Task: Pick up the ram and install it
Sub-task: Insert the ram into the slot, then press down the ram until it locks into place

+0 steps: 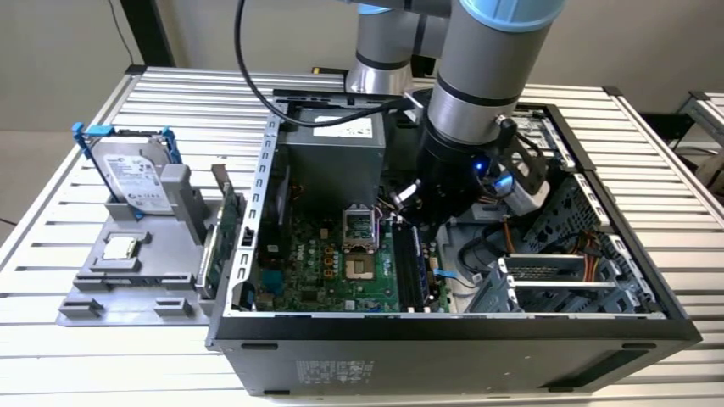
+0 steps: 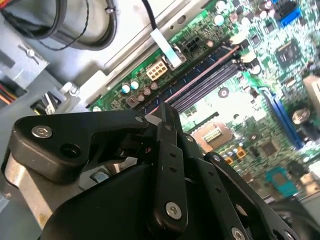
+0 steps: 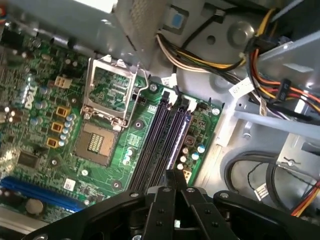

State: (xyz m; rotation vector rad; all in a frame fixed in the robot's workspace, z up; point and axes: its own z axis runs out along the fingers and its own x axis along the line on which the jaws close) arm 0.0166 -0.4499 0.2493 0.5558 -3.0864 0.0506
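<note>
gripper (image 3: 172,175) sits low inside the open pc case (image 1: 453,326), fingers pressed together right over the ram (image 3: 172,137), which lies in a motherboard (image 3: 45,110) slot

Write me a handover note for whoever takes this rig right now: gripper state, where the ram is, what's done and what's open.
Gripper: fingers closed together with nothing between them, hovering just above the end of the memory slots, inside the open case.
Ram: it looks to be standing in the slot farthest from the CPU socket, seen as a dark blue strip in the first wrist view.
Done: ram picked up and placed in a slot, gripper off it.
Open: whether it is pressed fully home and the end clips are closed cannot be told from these views.
</note>
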